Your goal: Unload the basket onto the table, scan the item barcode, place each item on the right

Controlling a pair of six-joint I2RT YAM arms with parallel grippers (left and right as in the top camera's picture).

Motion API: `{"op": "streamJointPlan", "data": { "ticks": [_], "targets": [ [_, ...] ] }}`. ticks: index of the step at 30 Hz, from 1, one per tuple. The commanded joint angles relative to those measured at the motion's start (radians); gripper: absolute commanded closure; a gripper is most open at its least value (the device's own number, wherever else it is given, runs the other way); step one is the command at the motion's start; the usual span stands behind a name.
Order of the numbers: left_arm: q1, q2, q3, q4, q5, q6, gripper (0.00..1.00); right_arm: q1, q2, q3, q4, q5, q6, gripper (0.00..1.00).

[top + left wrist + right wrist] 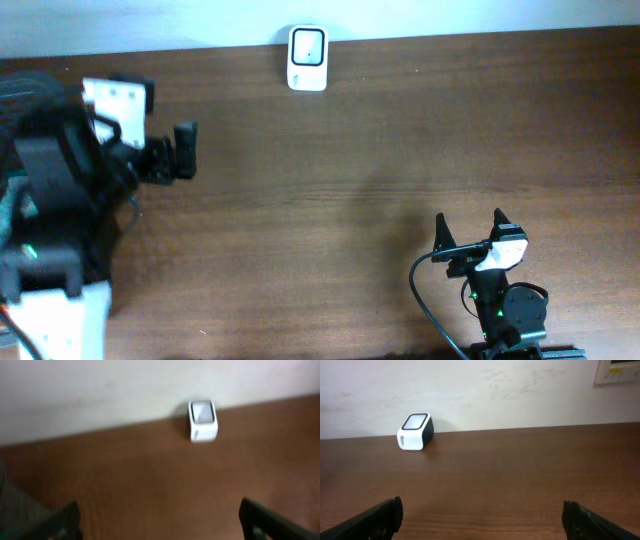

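The scanner [307,58] sat at the far edge of the table [350,180], right up against the wall [495,390]. It was a small white box with one dark side. From above it looked a bit longer than wide. Its long way ran from the wall out toward the arms. Its glass window was on top, at the end by the wall, and it looked up. In the right wrist view the top seemed to lean a little toward the arms. The white front, with a small grey mark on it, faced out over the table.

The left gripper [185,150] was at the left side of the table, well apart from the scanner. Its fingers [57,522] stood wide apart, and nothing was between them. It held nothing. In its own view, which was blurry, the scanner was far ahead and a bit to the right.

The right gripper [470,228] was near the front edge, on the right side, also well apart from the scanner. It pointed toward the wall. Its fingers [375,520] were spread wide too, with only bare table between them. It held nothing. In its own view the scanner was far ahead and off to the left.

A black cable [425,290] curved beside the right arm. A pale panel [617,371] hung on the wall, up at the right.
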Motion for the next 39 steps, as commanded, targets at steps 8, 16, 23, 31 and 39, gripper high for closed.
{"op": "streamJointPlan", "data": {
  "ticks": [8,16,23,31,39],
  "targets": [
    [0.565,0.188,0.229,-0.099,-0.171,-0.532,0.03,-0.006,-0.007,-0.007,-0.004,-0.005,0.004,0.02],
    [0.731,0.562,0.206,-0.41,-0.246,-0.563,0.07,-0.006,-0.007,-0.007,-0.004,-0.005,0.004,0.02],
    [0.731,0.575,-0.104,-0.21,-0.253,-0.51,0.04,-0.006,-0.007,-0.007,-0.004,-0.005,0.004,0.02],
    [0.67,0.581,-0.22,-0.101,-0.281,-0.473,0.16,-0.006,-0.007,-0.007,-0.004,-0.005,0.004,0.02],
    [0.669,0.578,-0.064,-0.163,-0.272,-0.473,0.44,-0.006,-0.007,-0.007,-0.004,-0.005,0.004,0.02]
  ]
}}
